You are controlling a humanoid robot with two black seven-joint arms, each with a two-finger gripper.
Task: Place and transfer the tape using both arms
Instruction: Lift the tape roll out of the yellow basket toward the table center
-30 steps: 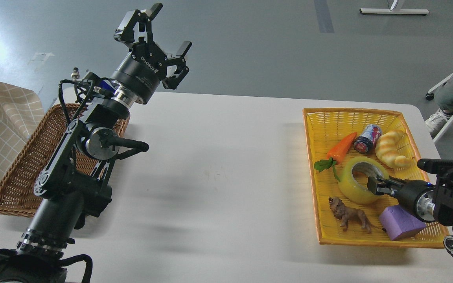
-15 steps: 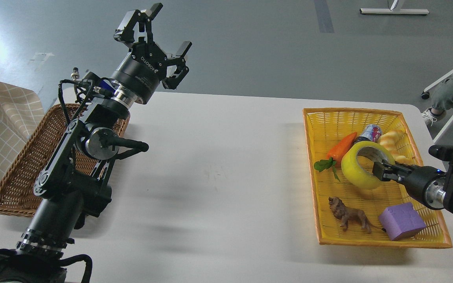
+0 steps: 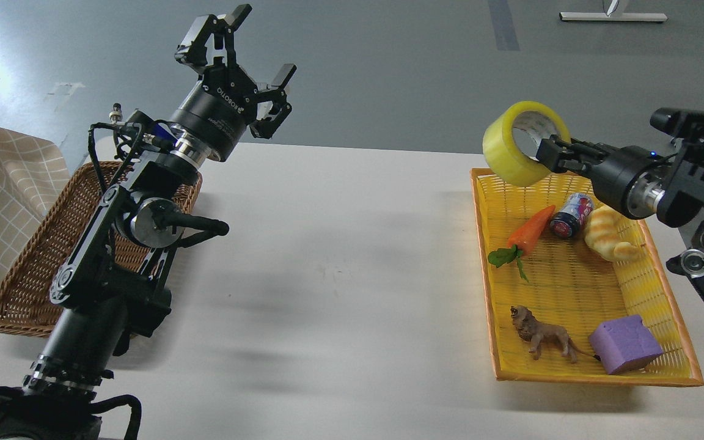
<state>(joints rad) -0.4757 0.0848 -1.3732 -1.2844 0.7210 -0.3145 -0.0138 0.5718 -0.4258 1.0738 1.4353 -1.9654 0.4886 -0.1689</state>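
The tape (image 3: pixel 511 156), a yellow translucent roll with a grey-white core, hangs in the air above the far left corner of the yellow basket (image 3: pixel 657 371). My right gripper (image 3: pixel 552 154) is shut on the roll's wall, one finger inside the core. My right arm comes in from the right edge. My left gripper (image 3: pixel 254 46) is open and empty, raised high above the table's far left, fingers pointing up and away. The two grippers are far apart.
The yellow basket holds a toy carrot (image 3: pixel 526 233), a drink can (image 3: pixel 571 215), a croissant (image 3: pixel 610 233), a toy lion (image 3: pixel 541 335) and a purple block (image 3: pixel 624 345). A brown wicker basket (image 3: pixel 28 263) lies at the left under my left arm. The white table (image 3: pixel 340 275) spans between them.
My right gripper has lifted the tape out of the yellow basket, up and slightly to the left. My left arm has barely moved.
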